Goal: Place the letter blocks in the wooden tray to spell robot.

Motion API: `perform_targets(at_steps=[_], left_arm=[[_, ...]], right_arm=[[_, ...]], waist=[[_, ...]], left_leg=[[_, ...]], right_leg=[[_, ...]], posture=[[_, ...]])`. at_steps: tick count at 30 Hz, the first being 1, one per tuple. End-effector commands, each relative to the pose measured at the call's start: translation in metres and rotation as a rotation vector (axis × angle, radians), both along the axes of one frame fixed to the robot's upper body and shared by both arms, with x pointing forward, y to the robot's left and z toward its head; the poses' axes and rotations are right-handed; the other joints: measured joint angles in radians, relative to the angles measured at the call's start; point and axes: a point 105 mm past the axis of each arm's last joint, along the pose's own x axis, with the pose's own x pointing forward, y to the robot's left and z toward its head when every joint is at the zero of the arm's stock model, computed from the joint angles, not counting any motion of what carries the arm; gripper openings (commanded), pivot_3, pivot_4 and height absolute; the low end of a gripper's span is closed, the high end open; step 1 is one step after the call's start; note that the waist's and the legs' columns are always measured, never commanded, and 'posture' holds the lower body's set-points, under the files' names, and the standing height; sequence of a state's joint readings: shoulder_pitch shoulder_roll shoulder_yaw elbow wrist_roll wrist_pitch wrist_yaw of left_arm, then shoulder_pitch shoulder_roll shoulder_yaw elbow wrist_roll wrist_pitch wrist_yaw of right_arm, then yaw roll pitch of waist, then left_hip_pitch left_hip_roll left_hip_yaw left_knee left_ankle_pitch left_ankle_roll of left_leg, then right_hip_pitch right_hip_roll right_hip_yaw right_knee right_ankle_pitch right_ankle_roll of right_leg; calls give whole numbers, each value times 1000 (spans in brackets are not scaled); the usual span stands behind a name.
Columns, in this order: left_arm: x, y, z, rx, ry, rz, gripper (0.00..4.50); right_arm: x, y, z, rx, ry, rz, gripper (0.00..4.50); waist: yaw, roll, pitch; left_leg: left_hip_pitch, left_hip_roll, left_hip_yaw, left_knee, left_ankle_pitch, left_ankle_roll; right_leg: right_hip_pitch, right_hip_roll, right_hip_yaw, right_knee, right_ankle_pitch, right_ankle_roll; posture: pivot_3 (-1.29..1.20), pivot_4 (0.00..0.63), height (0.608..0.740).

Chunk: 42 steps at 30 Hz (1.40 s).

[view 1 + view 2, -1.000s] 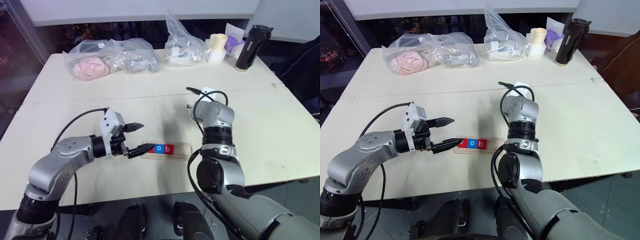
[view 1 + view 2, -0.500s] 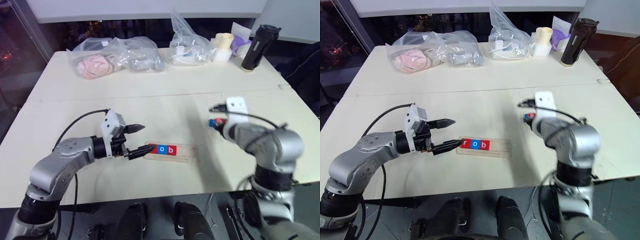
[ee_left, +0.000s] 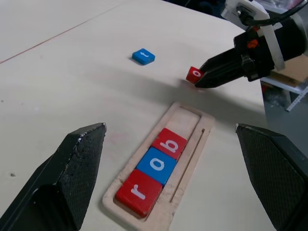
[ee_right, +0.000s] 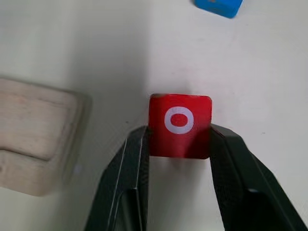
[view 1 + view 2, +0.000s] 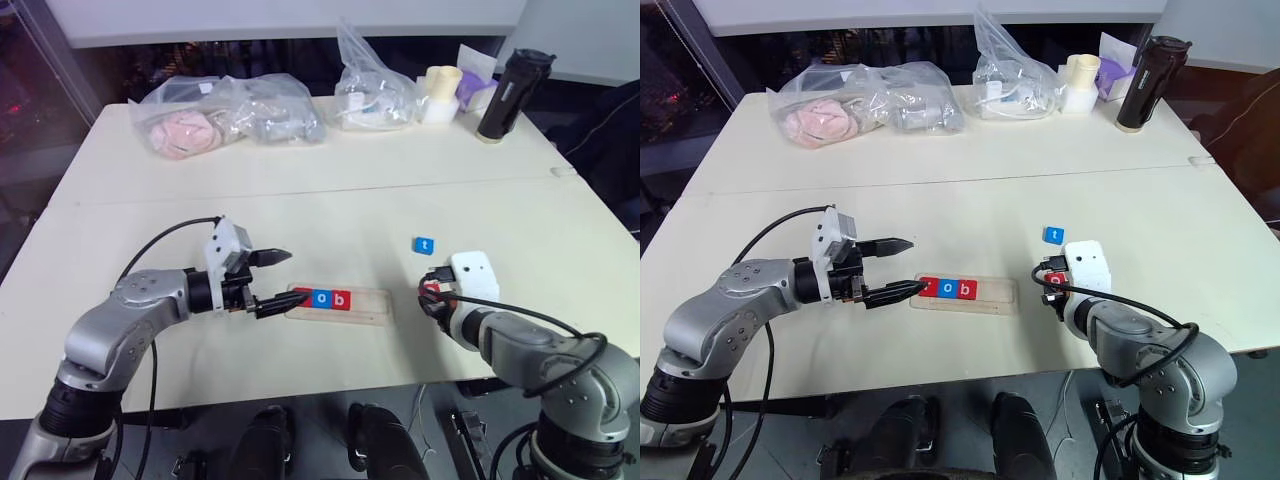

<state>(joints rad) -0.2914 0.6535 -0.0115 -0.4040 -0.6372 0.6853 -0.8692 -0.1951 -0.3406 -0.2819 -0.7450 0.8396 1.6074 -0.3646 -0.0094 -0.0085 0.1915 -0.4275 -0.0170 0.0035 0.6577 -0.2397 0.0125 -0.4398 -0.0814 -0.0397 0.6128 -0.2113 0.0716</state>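
Note:
The wooden tray [image 5: 372, 306] lies near the table's front edge and holds a red r [image 3: 138, 191], a blue o [image 3: 157, 164] and a red b [image 3: 169, 143] from its left end. Its right part is bare. My left gripper [image 5: 290, 277] hovers open at the tray's left end with nothing between its fingers. Just right of the tray, my right gripper [image 4: 179, 139] is shut on a red o block [image 4: 180, 120], low over the table. A blue t block [image 5: 424, 244] lies loose on the table beyond it.
Clear plastic bags [image 5: 230, 118] of items sit along the table's far side. A second bag [image 5: 372, 92], a cream cup [image 5: 437, 92] and a black bottle [image 5: 503, 96] stand at the far right. The table's front edge runs close in front of the tray.
My right arm has drawn back from over the middle of the table to the near right, carrying the red o block. That uncovered the blue t block. The left gripper stayed in place.

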Motion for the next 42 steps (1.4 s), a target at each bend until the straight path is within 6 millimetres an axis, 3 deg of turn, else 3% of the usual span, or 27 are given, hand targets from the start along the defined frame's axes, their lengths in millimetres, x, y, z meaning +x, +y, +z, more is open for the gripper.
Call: perform_targets(at_steps=[1, 5, 8, 9, 12, 16, 18, 21, 28, 42], left_arm=[[0, -2, 9, -3, -51, -16, 4500], [-1, -2, 9, 1, -51, -16, 4500], [-1, -1, 9, 4, -53, -14, 4500], [-1, -2, 9, 3, -54, -15, 4500], [0, -3, 9, 4, -58, -19, 4500], [2, -5, 10, -2, -65, -23, 4500], [2, -6, 11, -2, -69, -26, 4500], [6, -5, 13, 4, -102, -6, 4500], [5, -2, 15, 3, -101, 7, 4500], [3, 1, 14, 11, -91, 12, 4500]], right_arm=[[-5, -2, 1, -15, -5, -11, 1149], [-3, -3, 7, -34, -3, 35, 2975], [5, 5, 47, -166, -77, 285, 4360], [3, 11, 61, -211, -92, 389, 4464], [-7, 29, 85, -204, -107, 663, 4464], [-10, 18, 91, -141, -101, 892, 4464], [-7, 4, 79, -222, -111, 1017, 4464], [4, -33, 43, -441, -41, 1121, 4464], [8, -48, 16, -403, 21, 1219, 4464], [27, -49, 10, -369, -34, 1180, 4464]], waist=[[1, 0, 0], [-1, 0, 0], [-6, 5, 4], [-6, 7, 5], [0, 2, 5], [22, -1, 5], [23, -1, 5], [21, -2, 5], [19, -2, 5], [23, -3, 5]], left_leg=[[0, 0, 0, 0, 0, 0], [0, 0, 0, 0, 0, 0], [0, 0, 1, 1, 0, 0], [0, 0, 3, 1, 0, 0], [0, 2, 2, 2, 0, 0], [0, 1, -1, -5, 0, 0], [0, -2, 0, -7, 0, 0], [0, -4, 5, -5, -2, 4], [2, -2, 13, 3, -3, 5], [2, 0, 15, 7, -4, 5]], right_leg=[[0, 0, 0, 0, 0, 0], [0, 0, 0, 0, 0, 0], [0, 0, 0, 0, -1, 2], [-1, -1, 0, -1, -1, 2], [0, 1, -1, -1, -2, 2], [0, 3, -3, -3, -3, 3], [0, 1, -2, -3, -3, 4], [1, -2, 0, -5, -3, 6], [0, -2, 7, 0, -2, 5], [1, -1, 8, 1, 2, 2]], posture=[[0, 150, 740], [0, 150, 740], [0, 150, 740], [0, 150, 740], [0, 150, 740], [0, 150, 740], [0, 150, 740], [0, 150, 740], [0, 150, 740], [0, 150, 740]])
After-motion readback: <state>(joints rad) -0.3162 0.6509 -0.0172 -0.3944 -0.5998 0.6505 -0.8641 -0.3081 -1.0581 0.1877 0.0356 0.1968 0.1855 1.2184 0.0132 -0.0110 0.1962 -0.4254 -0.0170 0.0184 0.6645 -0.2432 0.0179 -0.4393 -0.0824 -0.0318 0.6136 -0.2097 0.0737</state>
